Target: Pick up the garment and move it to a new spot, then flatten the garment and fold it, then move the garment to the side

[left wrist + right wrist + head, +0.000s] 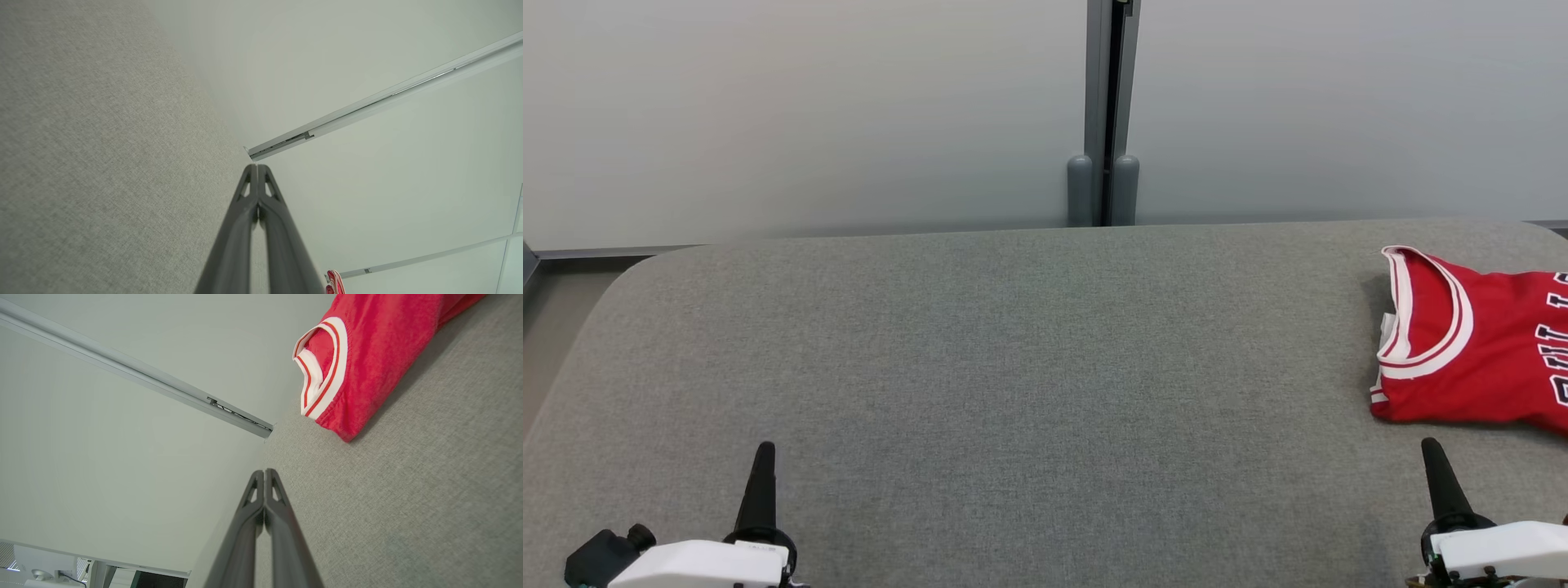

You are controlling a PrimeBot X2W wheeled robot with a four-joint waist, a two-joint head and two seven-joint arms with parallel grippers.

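Garment (1470, 359) lies, seemingly folded, on table (1013, 367).

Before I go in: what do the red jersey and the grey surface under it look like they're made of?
Red jersey: probably a thin synthetic knit, with a slight sheen in the right wrist view and white-and-red banded trim at the neck. Grey surface: looks like a woven fabric covering, matte, with a visible flecked weave and rounded corners.

Partly seen garment (1494, 367)
It lies near the table's (1013, 367) far right corner, cut by the picture's edge; lettering incomplete.
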